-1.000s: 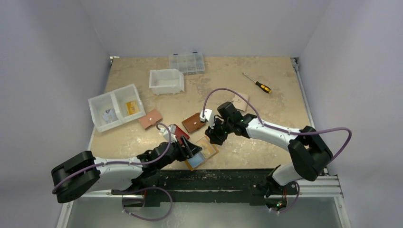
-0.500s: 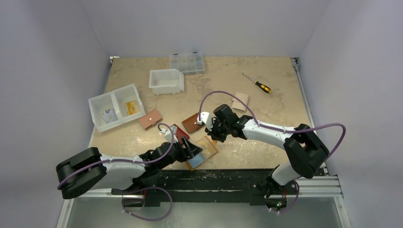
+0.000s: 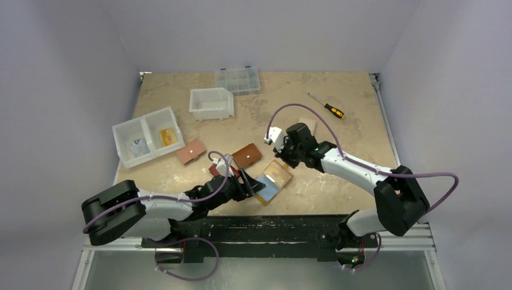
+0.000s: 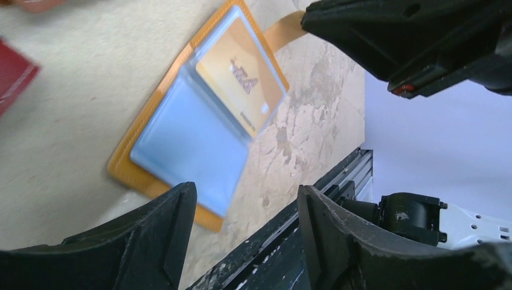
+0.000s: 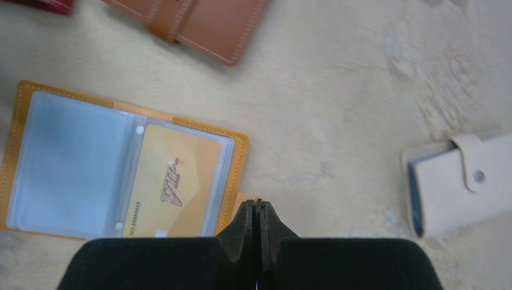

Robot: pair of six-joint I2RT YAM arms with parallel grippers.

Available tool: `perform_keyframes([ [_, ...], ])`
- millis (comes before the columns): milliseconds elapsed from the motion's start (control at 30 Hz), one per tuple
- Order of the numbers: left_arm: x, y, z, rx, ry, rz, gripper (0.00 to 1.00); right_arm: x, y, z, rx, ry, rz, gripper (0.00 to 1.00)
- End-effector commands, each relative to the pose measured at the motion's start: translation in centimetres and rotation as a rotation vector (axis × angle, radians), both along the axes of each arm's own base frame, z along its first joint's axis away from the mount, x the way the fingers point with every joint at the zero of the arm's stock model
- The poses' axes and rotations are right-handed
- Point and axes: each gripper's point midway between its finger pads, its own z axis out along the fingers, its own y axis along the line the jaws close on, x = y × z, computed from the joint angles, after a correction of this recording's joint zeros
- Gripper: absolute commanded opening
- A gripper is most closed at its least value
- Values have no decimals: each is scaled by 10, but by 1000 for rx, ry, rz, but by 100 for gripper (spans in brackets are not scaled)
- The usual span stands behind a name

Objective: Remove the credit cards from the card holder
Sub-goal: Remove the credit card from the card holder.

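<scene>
The card holder (image 3: 273, 180) lies open near the table's front edge, mustard-yellow with clear sleeves (image 5: 66, 157). A yellow VIP credit card (image 5: 172, 181) sits in its right-hand sleeve, also visible in the left wrist view (image 4: 241, 78). My right gripper (image 5: 256, 204) is shut on the holder's tan snap tab (image 4: 288, 28) at its far edge (image 3: 284, 160). My left gripper (image 4: 246, 190) stands open just off the holder's near corner (image 3: 252, 183), with nothing between its fingers. Two more cards lie in the divided white bin (image 3: 148, 136).
A brown wallet (image 3: 247, 155) and a dark red wallet (image 3: 222, 171) lie just left of the holder. A beige wallet (image 5: 459, 181) is to the right, a pink one (image 3: 191, 151) further left. At the back are a white bin (image 3: 211, 103), a clear organiser (image 3: 237, 80) and a screwdriver (image 3: 326, 106).
My right gripper shut on the tab and pulled the open card holder to the right and away from the front edge. The left gripper followed it, still open.
</scene>
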Motion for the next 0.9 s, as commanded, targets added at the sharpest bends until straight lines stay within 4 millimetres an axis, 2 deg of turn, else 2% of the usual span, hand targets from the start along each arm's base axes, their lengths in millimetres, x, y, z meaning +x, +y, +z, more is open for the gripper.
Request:
perform_keyframes([
  [0,13,-37,31,-63,-76,-57,66,14,-31,7,-35,-54,-82,0],
  [100,16,-56,32,-84,-72,-95,65,15,-39,7,-41,-54,-97,1],
  [200,18,-70,28,-98,-60,-118,65,20,-44,10,-23,-49,-119,19],
  [333,22,-80,26,-110,-59,-126,65,30,-55,26,23,-83,-173,42],
  [400,25,-82,26,-97,-67,-122,64,28,-52,39,77,-99,-161,48],
  [500,29,-79,23,-48,-79,-106,64,15,-36,56,196,-65,-92,50],
  [600,33,-76,21,-15,-90,-91,64,-5,-17,60,290,27,-3,44],
  [667,35,-75,22,-6,-96,-82,64,-9,-14,52,281,73,20,31],
  [700,35,-75,21,-4,-97,-80,64,-10,-12,46,276,103,28,20],
  [767,37,-74,21,5,-104,-75,64,-9,-12,33,246,148,27,8],
  [867,40,-71,18,27,-110,-57,63,-1,-18,13,178,184,-8,2],
])
